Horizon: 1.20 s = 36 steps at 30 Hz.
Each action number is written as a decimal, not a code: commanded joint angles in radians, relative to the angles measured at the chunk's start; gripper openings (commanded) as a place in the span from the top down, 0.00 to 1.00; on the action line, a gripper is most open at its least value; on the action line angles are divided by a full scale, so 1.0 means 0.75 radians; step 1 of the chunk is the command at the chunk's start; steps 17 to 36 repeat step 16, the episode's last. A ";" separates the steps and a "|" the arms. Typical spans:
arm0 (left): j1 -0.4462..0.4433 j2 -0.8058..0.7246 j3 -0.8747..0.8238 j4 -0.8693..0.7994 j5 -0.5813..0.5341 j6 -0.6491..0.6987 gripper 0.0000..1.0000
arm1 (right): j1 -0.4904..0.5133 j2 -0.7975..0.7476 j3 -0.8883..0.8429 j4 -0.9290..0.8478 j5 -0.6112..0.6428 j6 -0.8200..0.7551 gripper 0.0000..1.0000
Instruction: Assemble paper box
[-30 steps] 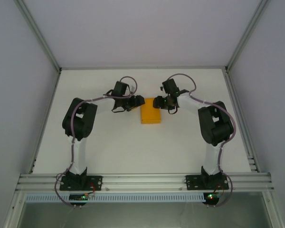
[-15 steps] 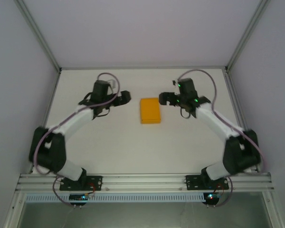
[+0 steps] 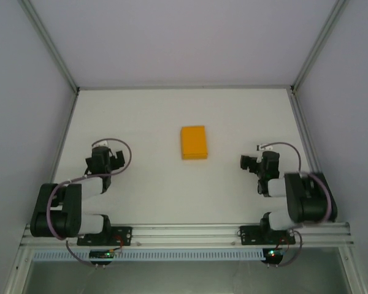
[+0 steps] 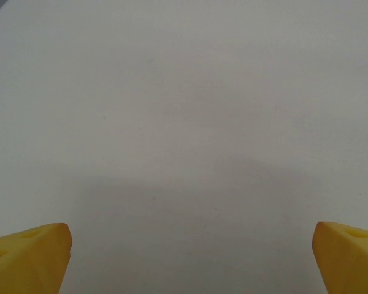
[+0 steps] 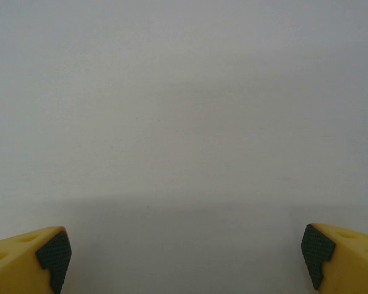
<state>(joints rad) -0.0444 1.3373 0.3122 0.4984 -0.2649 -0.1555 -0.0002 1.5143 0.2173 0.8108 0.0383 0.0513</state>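
On your left, the left gripper (image 3: 115, 157) sits low beside its own base, jaws spread wide and holding nothing. Its wrist view has the yellow fingertips (image 4: 28, 256) at the bottom corners with bare bench (image 4: 184, 122) between them.

At the middle of the bench lies the box (image 3: 194, 142), well apart from both arms and touched by neither. It rests flat on a broad face and looks closed up as a small rectangular box, not a sheet. Its long axis runs near to far, one short end toward the arm bases and the other toward the back wall, about square with the bench edges.

On your right, the right gripper (image 3: 250, 163) mirrors the left: tucked close to its base, released, nothing between its dark-padded tips.

With both arms parked clear, I'd judge the box as left standing because the assembly is finished.
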 commanded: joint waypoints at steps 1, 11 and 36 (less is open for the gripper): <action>0.027 0.050 0.055 0.405 0.024 0.135 0.00 | -0.035 0.031 0.124 0.181 -0.100 -0.030 0.01; 0.078 0.257 0.042 0.611 0.127 0.128 0.01 | -0.008 0.047 0.202 0.094 -0.127 -0.066 0.01; 0.074 0.271 0.034 0.651 0.124 0.138 0.00 | -0.024 0.047 0.209 0.083 -0.141 -0.044 0.01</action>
